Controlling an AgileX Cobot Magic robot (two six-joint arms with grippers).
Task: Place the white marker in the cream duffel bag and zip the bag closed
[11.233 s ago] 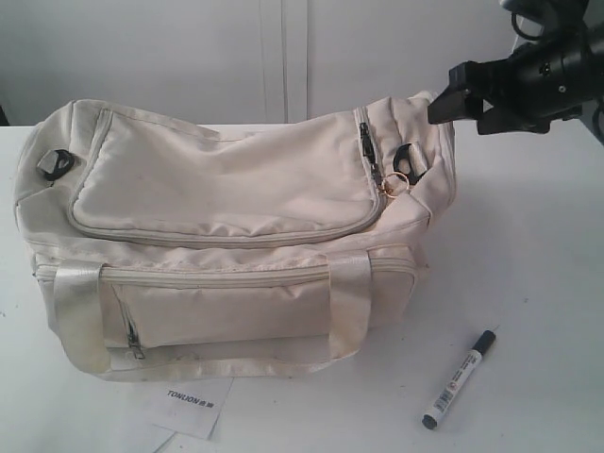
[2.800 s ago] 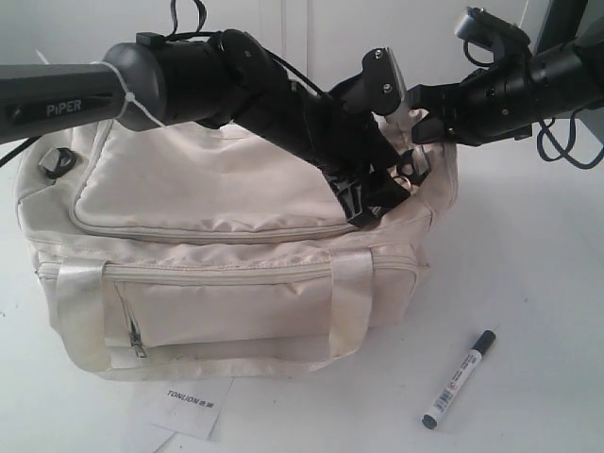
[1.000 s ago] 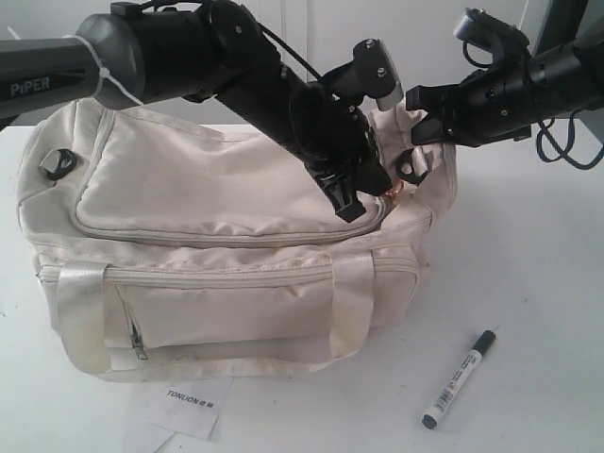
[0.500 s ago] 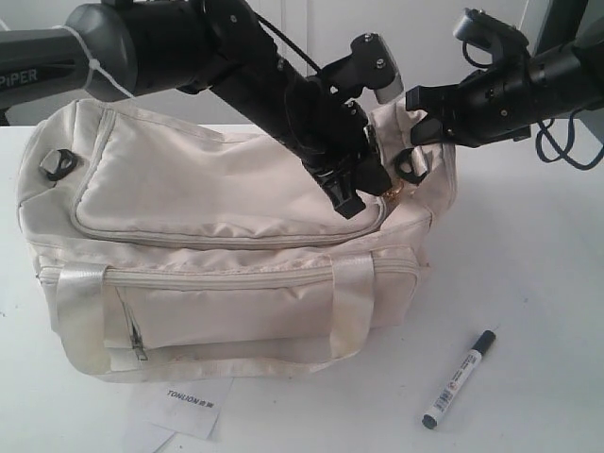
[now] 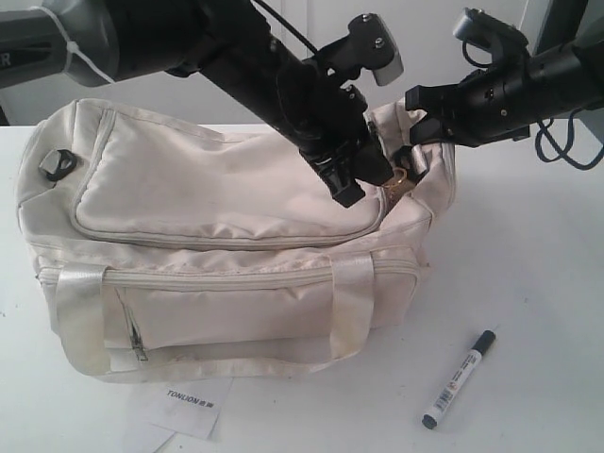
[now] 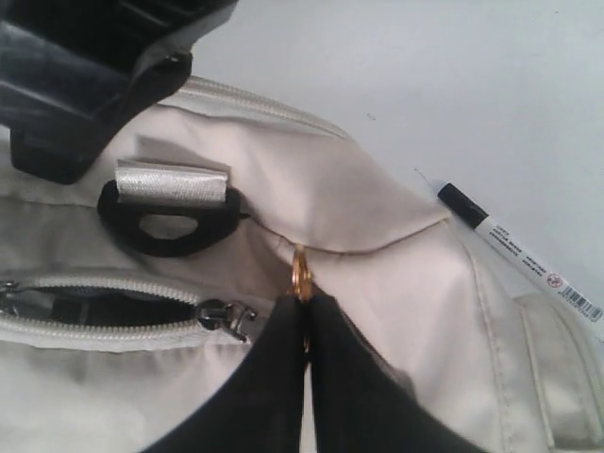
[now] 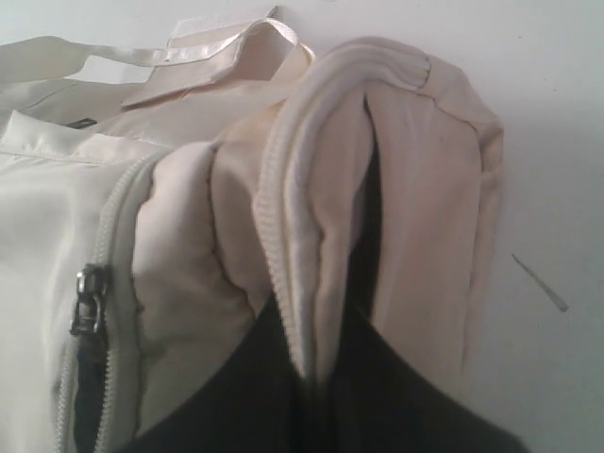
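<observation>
The cream duffel bag stands on the white table, its top zipper parted a little over dark lining. My left gripper reaches across to the bag's right end and is shut on the gold ring pull, which shows just past its fingertips. Near it sit the metal slider and a black buckle. My right gripper is shut on a fold of bag fabric at the same end, pinched between its pads. The white marker lies on the table, front right of the bag.
A white paper tag printed TONLION lies at the bag's front edge. The left arm spans the bag's top from the upper left. Bare table lies right of the bag, around the marker.
The left arm has risen and shifted slightly right with the ring pull in its jaws, tugging the bag's right end. The right gripper has moved down a little and shut on the bag fabric. The marker has not moved.
</observation>
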